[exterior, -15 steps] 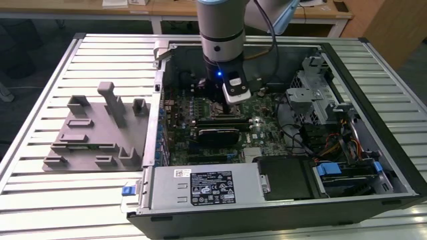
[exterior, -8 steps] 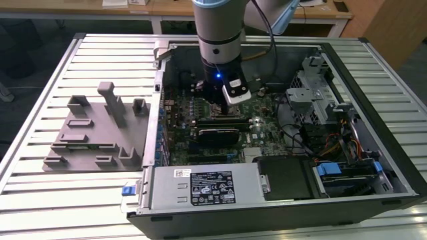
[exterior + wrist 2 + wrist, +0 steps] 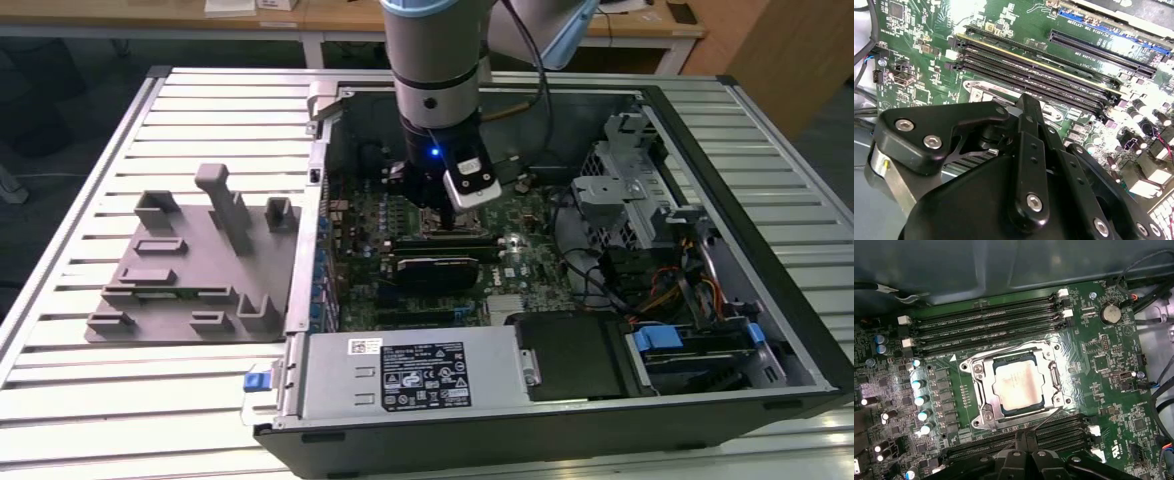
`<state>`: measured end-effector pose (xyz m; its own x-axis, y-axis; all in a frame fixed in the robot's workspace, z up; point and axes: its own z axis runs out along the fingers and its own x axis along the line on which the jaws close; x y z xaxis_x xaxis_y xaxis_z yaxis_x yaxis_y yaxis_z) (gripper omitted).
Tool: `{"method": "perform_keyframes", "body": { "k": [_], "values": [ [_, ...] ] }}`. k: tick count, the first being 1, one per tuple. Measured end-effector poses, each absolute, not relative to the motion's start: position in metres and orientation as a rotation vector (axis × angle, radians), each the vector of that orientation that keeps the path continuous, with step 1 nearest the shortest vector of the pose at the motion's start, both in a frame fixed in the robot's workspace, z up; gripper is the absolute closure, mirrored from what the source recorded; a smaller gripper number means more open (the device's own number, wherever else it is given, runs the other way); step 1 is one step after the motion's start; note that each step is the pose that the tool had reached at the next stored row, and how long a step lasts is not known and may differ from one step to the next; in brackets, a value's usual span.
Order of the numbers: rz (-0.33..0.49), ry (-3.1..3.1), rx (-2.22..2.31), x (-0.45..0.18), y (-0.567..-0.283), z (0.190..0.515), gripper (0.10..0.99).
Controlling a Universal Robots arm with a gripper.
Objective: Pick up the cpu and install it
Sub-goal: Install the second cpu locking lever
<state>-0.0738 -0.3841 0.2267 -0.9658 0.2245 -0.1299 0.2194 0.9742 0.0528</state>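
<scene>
I see the cpu (image 3: 1018, 387) lying flat inside the socket (image 3: 1016, 387) on the motherboard (image 3: 1104, 385), its silver top up and its edges squared with the metal frame around it; as I judge it, it is already seated rather than waiting to be picked. In the first wrist view it sits straight below the camera, with the gripper (image 3: 1024, 450) just beside the socket's near edge, over the memory slots (image 3: 1054, 432). The chip is nearly square, so no long axis matters here; its sides run parallel with the slots on both sides. The fingers are together, and I see nothing held between them. In the exterior view the gripper (image 3: 430, 205) hangs low inside the open computer case (image 3: 747, 330), which lies on a slatted table (image 3: 80, 400). A grey tray (image 3: 187, 270) sits on the table at the exterior view's left, well apart from the arm.
</scene>
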Motion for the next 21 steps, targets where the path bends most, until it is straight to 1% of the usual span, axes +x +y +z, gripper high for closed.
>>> {"method": "perform_keyframes", "body": {
  "k": [21],
  "values": [
    [0.053, 3.021, 0.334, -0.0803, -0.3842, 0.2176, 0.98]
  ]
}}
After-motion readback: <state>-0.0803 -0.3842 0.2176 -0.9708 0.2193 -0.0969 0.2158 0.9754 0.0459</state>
